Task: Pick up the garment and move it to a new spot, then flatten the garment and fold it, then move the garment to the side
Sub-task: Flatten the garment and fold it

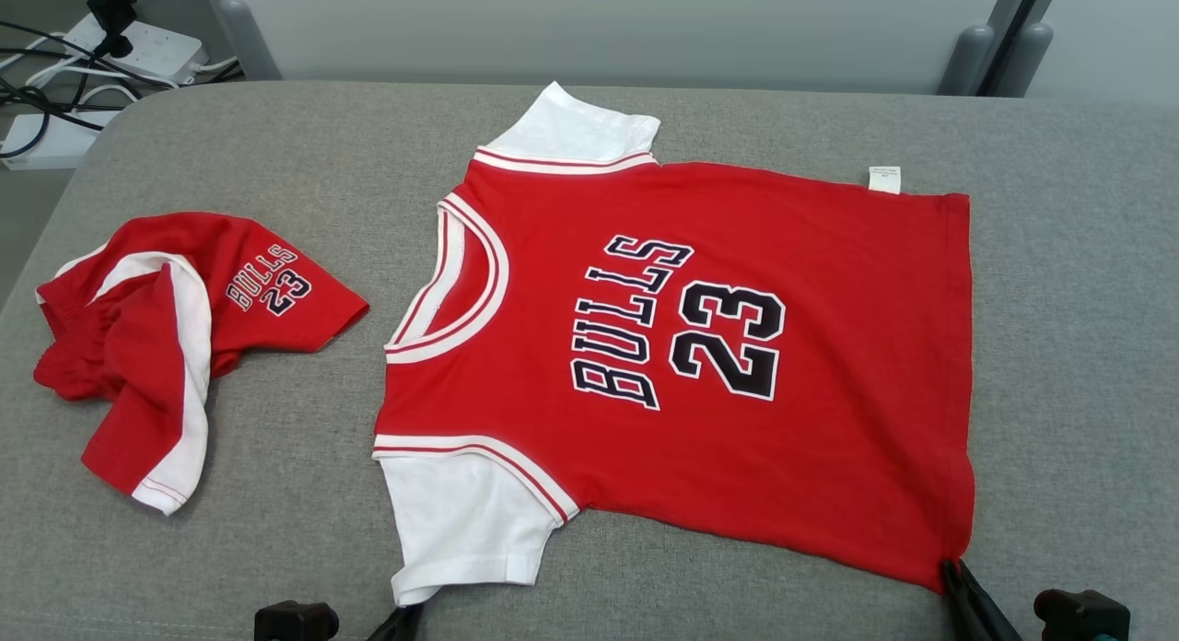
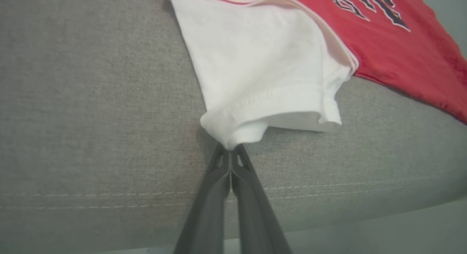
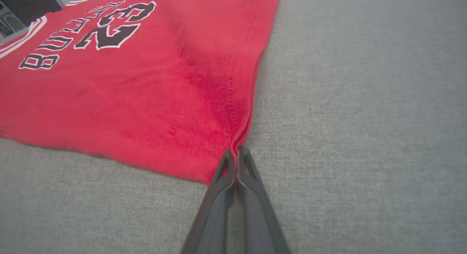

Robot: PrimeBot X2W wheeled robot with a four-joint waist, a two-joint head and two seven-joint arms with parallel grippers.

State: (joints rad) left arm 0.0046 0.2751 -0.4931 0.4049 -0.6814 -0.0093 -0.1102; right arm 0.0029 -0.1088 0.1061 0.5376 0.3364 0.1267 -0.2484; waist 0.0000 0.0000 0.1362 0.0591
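Head view showed the garment (image 1: 700, 346) stretched sideways, its near edge clamped at both ends: left gripper (image 2: 230, 151) on the sleeve (image 2: 262, 64), right gripper (image 3: 235, 152) on the hem corner (image 3: 215, 166).

I am looking at a grey fabric-covered table (image 1: 276, 144) carrying two things: a red jersey (image 1: 829, 346) is lying spread flat from near its far edge to close to its near edge, and crumpled red shorts (image 1: 138, 346) are sitting by its left edge.

The jersey (image 1: 829, 420) is made of soft matt knit cloth; the desk (image 1: 1059, 346) is covered in coarse woven fabric.
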